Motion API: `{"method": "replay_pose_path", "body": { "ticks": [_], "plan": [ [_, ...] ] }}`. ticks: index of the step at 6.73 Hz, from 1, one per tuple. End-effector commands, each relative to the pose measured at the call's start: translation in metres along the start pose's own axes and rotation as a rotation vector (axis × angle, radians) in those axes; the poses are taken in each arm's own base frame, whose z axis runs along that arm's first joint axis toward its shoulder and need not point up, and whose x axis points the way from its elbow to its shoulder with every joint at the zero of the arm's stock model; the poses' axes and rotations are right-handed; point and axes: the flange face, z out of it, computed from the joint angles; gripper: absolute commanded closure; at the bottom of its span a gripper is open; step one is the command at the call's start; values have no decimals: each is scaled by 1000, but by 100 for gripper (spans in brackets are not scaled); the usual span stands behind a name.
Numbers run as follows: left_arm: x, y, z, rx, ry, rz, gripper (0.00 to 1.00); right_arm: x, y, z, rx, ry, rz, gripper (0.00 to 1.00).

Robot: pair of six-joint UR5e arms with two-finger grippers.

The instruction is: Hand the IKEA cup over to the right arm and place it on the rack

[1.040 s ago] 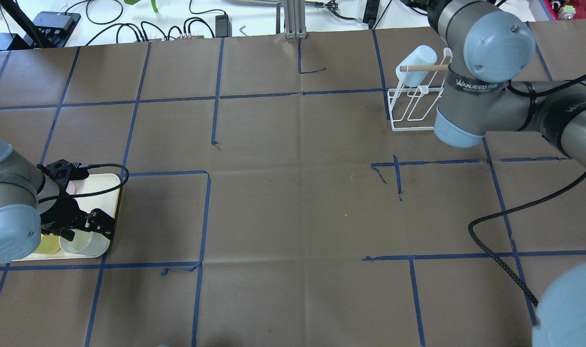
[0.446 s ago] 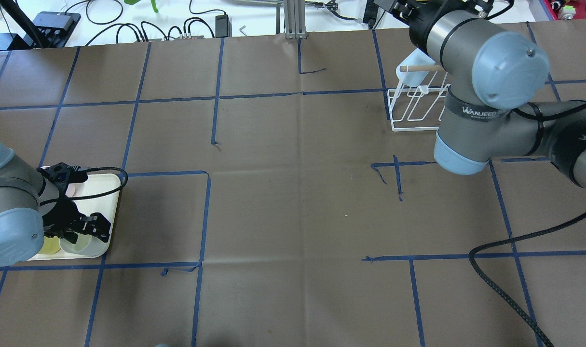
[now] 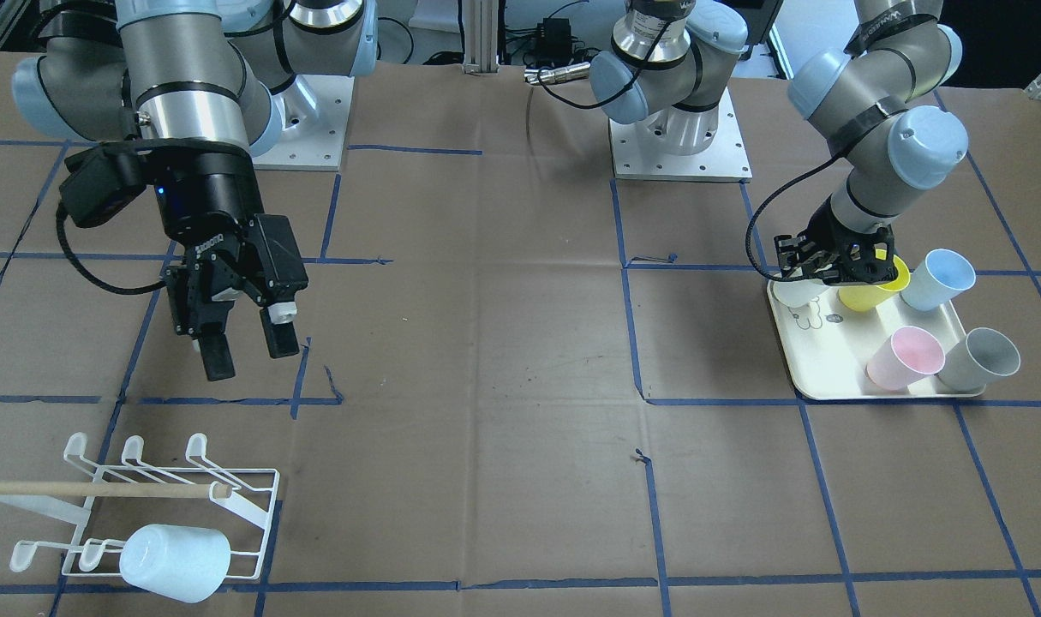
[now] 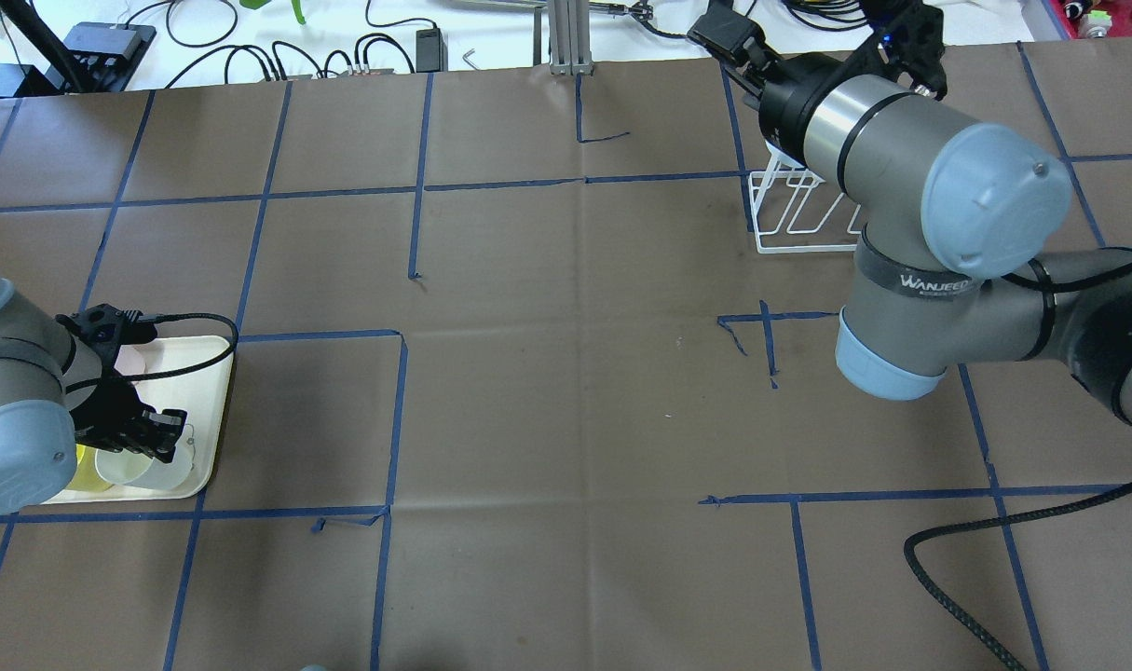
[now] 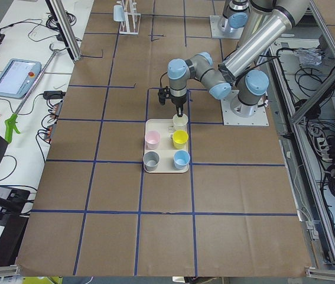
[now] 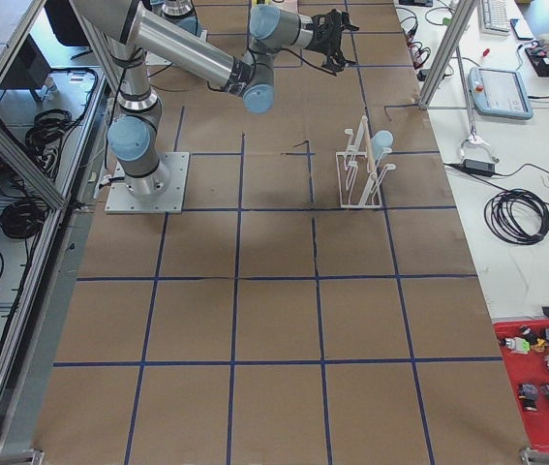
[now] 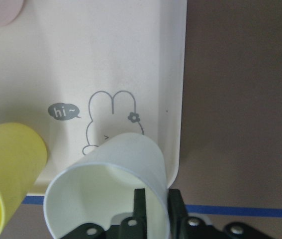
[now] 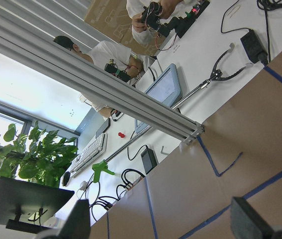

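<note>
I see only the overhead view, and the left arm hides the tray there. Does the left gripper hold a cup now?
Observer: It seems so. In the left wrist view the left gripper pinches the rim of the white cup, one finger inside.
Operator: And the other gripper?
Observer: The front view shows the right gripper open and empty.
Operator: Is any cup placed yet?
Observer: Yes, a pale blue cup sits on the rack.

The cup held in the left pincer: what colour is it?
The cup is cream-white, clearest in the left wrist view.
</note>
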Motion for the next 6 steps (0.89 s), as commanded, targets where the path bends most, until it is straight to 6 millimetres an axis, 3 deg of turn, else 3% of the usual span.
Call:
{"method": "replay_pose_path", "body": {
  "ticks": [1,2,4,5,6],
  "plan": [
    [2,-4,-46,103,-14,9,100,-3,15,-15,-25,-49,130,0],
    [5,-10,-74,133,45,17,100,-5,26,-20,-22,-85,217,0],
    [-2,-41,-166,148,69,53,100,4,39,-25,-40,-83,502,0],
    [-5,-73,-197,170,60,84,100,4,39,-27,-41,-83,565,0],
    [8,-109,-216,196,48,141,100,5,38,-27,-32,-75,588,0]
  ]
}}
